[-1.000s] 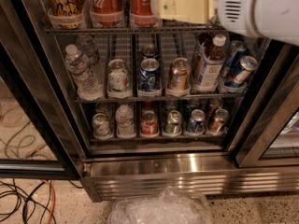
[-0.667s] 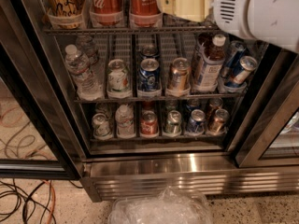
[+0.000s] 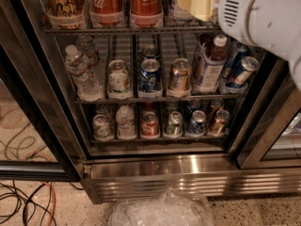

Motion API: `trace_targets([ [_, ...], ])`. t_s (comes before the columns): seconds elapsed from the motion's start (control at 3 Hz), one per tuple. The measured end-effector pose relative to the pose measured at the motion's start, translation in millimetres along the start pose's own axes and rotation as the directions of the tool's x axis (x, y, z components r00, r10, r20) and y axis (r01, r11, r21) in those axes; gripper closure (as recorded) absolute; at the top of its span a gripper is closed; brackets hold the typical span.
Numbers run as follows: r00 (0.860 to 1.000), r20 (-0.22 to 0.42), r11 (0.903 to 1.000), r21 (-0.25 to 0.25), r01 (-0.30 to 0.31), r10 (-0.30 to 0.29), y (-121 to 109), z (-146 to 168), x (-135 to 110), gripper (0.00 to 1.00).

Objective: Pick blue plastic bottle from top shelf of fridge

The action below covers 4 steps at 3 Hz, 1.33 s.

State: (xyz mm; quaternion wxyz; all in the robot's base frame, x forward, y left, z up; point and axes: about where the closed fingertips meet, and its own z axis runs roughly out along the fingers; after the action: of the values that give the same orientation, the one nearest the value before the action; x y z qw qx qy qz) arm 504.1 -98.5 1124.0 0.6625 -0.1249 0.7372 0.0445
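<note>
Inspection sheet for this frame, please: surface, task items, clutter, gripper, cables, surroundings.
Surface: top shelf, wire rack holding large bottles.
Job's things: blue plastic bottle not clearly in view.
Clutter: two Coca-Cola bottles beside a gold-brown one; cans and small bottles on lower racks.
Grippers: gripper at top right, before the shelf's right end.
Cables: orange and black cables on floor, lower left.
Surroundings: crumpled clear plastic on floor before the fridge.
</note>
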Motion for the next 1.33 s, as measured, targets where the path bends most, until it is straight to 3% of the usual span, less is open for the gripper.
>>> trace_targets([
  [0.33, 1.0, 0.014, 0.9986, 0.051, -0.013, 0.012, -6, -6, -5, 0.3],
  [0.67, 1.0, 0.02, 0.9988, 0.045, -0.022, 0.021, 3, 7, -9, 0.28],
  [1.33, 0.999, -0.027, 0.9996, 0.017, -0.024, 0.024, 20, 61, 3, 0.29],
])
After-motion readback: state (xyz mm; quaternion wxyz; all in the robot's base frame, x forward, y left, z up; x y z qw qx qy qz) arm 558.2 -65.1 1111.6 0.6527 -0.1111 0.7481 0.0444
